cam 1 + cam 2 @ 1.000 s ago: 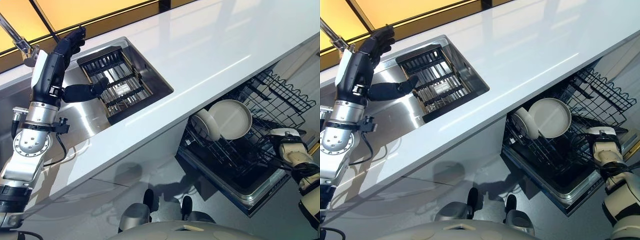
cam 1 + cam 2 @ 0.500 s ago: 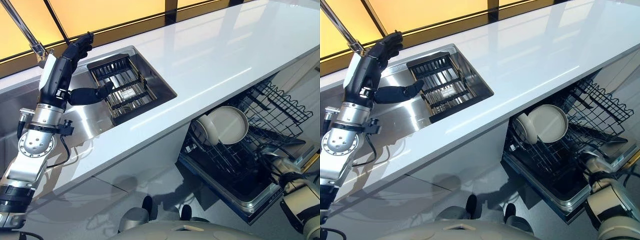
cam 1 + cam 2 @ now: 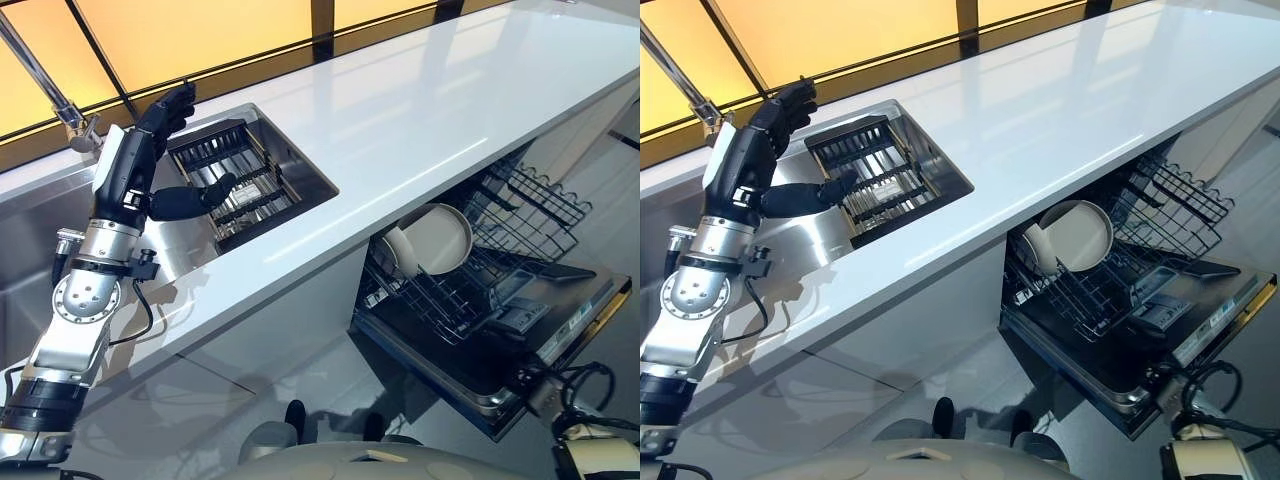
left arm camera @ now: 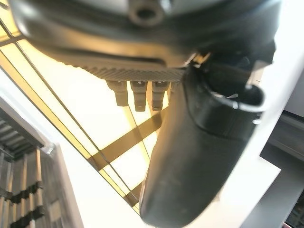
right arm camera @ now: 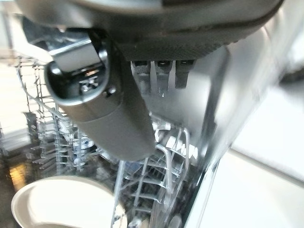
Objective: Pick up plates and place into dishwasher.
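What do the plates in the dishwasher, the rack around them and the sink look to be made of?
The plates look like glazed ceramic: cream, smooth, softly glossy. The rack seems to be dark coated wire, a thin open grid. The sink looks like brushed stainless steel, grey with mirror-like reflections.

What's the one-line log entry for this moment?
plates: racked in dishwasher | left hand: open above sink rack | right hand: open, empty

A long white countertop [image 3: 400, 120] ran under amber-lit windows [image 3: 230, 30], above pale cabinets and a glossy grey floor [image 3: 940, 370]
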Available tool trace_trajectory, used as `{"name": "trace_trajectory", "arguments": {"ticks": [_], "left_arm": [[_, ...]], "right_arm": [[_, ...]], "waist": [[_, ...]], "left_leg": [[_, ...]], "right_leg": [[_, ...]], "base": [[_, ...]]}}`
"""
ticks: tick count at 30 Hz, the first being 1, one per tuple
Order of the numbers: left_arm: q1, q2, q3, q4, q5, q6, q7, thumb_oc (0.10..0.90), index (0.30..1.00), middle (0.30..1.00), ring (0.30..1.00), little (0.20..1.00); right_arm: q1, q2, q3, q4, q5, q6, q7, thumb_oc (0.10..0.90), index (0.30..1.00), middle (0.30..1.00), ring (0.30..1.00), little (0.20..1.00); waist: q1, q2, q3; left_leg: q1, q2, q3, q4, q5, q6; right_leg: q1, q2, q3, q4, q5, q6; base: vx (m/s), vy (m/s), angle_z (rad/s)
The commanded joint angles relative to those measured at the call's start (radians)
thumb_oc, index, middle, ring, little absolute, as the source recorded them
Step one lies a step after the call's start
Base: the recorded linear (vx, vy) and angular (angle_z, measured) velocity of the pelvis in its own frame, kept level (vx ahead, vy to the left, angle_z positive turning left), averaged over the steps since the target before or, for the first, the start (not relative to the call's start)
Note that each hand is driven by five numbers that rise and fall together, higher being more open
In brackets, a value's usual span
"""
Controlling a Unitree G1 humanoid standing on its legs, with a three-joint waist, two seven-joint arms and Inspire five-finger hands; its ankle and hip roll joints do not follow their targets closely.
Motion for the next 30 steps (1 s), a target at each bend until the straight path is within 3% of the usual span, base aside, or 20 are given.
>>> {"name": "trace_trajectory", "arguments": {"ticks": [1, 7, 17, 23, 27, 30], "left_arm": [[-0.061, -0.013, 0.082, -0.063, 0.013, -0.078, 0.038, 0.8, 0.9, 0.9, 0.9, 0.9], [-0.065, -0.011, 0.069, -0.065, 0.016, -0.071, 0.05, 0.8, 0.9, 0.9, 0.9, 0.9], [-0.102, -0.008, 0.028, -0.057, 0.019, -0.045, 0.062, 0.8, 0.9, 0.9, 0.9, 0.9], [-0.125, 0.001, -0.001, -0.041, 0.018, -0.032, 0.08, 0.8, 0.9, 0.9, 0.9, 0.9], [-0.138, 0.003, -0.018, -0.036, 0.017, -0.019, 0.086, 0.8, 0.9, 0.9, 0.9, 0.9], [-0.143, 0.008, -0.029, -0.038, 0.015, -0.01, 0.093, 0.8, 0.9, 0.9, 0.9, 0.9]], "right_arm": [[-0.133, 0.082, 0.04, -0.084, 0.151, 0.032, 0.101, 0.8, 0.9, 0.9, 0.9, 0.9], [-0.173, 0.085, 0.054, -0.121, 0.204, 0.024, 0.085, 0.8, 0.9, 0.9, 0.9, 0.9], [-0.311, 0.063, 0.075, -0.133, 0.21, -0.061, -0.013, 0.8, 0.9, 0.9, 0.9, 0.9], [-0.397, 0.057, 0.096, -0.153, 0.194, -0.16, -0.072, 0.8, 0.9, 0.9, 0.9, 0.9], [-0.451, 0.039, 0.123, -0.147, 0.031, -0.243, -0.16, 0.8, 0.9, 0.9, 0.9, 0.9], [-0.479, 0.017, 0.16, -0.147, -0.069, -0.268, -0.197, 0.8, 0.9, 0.9, 0.9, 0.9]], "waist": [[0.031, 0.011, -0.039], [0.034, 0.009, -0.042], [0.045, 0.013, -0.044], [0.052, 0.018, -0.048], [0.058, 0.02, -0.05], [0.062, 0.021, -0.051]], "left_leg": [[0.012, -0.079, -0.016, 0.007, -0.088, 0.052], [0.014, -0.08, -0.017, 0.007, -0.088, 0.053], [0.021, -0.084, -0.028, 0.007, -0.087, 0.056], [0.021, -0.088, -0.038, 0.007, -0.085, 0.055], [0.021, -0.091, -0.046, 0.007, -0.084, 0.056], [0.022, -0.092, -0.048, 0.007, -0.083, 0.055]], "right_leg": [[0.01, -0.004, -0.009, 0.01, -0.027, 0.012], [0.013, -0.005, -0.008, 0.01, -0.027, 0.011], [0.023, -0.009, -0.01, 0.01, -0.025, 0.006], [0.025, -0.012, -0.015, 0.01, -0.024, 0.003], [0.027, -0.012, -0.016, 0.01, -0.024, 0.002], [0.028, -0.013, -0.017, 0.01, -0.024, 0.001]], "base": [[0.0, 0.0, 0.0], [0.0, 0.0, 0.0], [0.0, 0.0, 0.0], [0.02, 0.012, 0.06], [0.02, 0.01, 0.07], [0.01, 0.001, 0.01]]}}
